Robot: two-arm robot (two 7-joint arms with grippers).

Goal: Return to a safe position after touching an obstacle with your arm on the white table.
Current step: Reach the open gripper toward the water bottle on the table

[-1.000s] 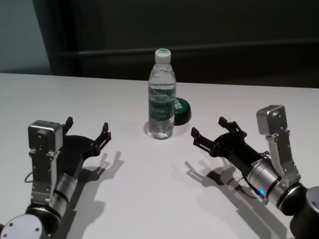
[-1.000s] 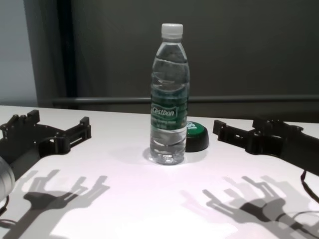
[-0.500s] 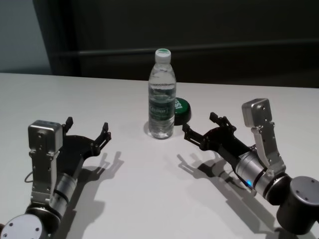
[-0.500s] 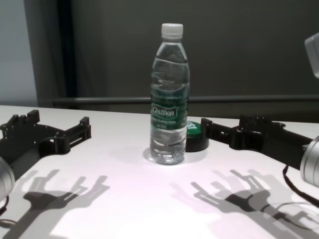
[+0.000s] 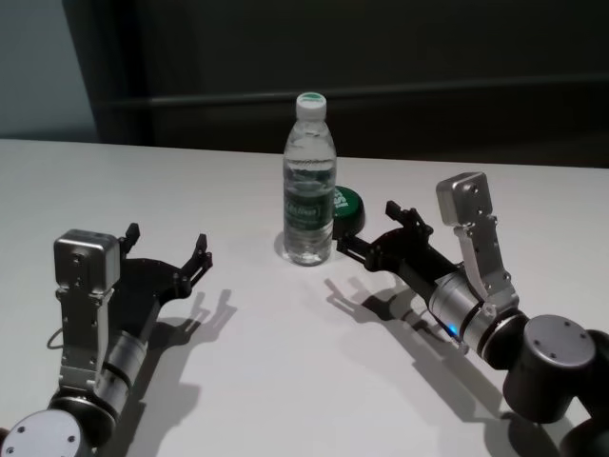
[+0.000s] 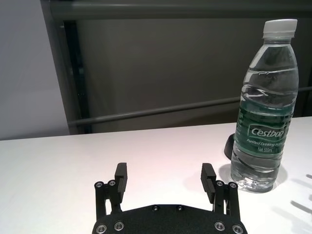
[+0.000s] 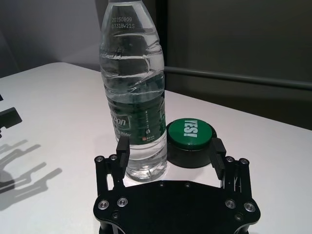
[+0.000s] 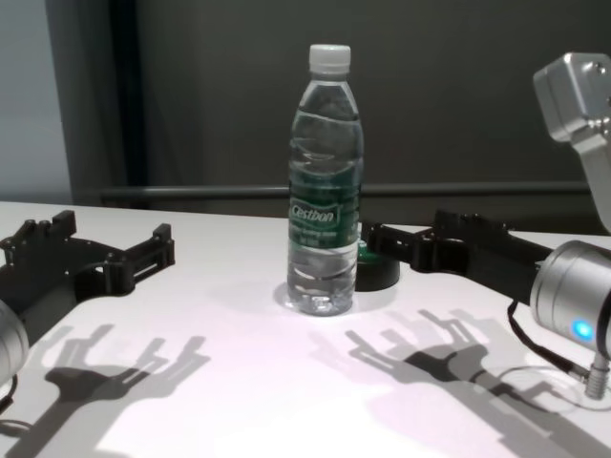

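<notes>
The obstacle, a clear water bottle (image 5: 309, 190) with a white cap and dark green label, stands upright on the white table (image 5: 285, 371). My right gripper (image 5: 366, 230) is open and low over the table just right of the bottle's base. In the right wrist view one fingertip (image 7: 123, 145) overlaps the bottle (image 7: 132, 97); whether it touches I cannot tell. My left gripper (image 5: 166, 238) rests open at the left, well short of the bottle (image 6: 265, 112). The chest view shows the bottle (image 8: 326, 191) between both grippers.
A low black puck with a green "YES!" top (image 5: 347, 205) sits right behind the bottle, in front of the right gripper's open fingers (image 7: 218, 146). A dark wall and rail run behind the table's far edge.
My right arm has swung left and forward, bringing its open gripper from the right side up next to the bottle's base. The left arm and the bottle have not moved.
</notes>
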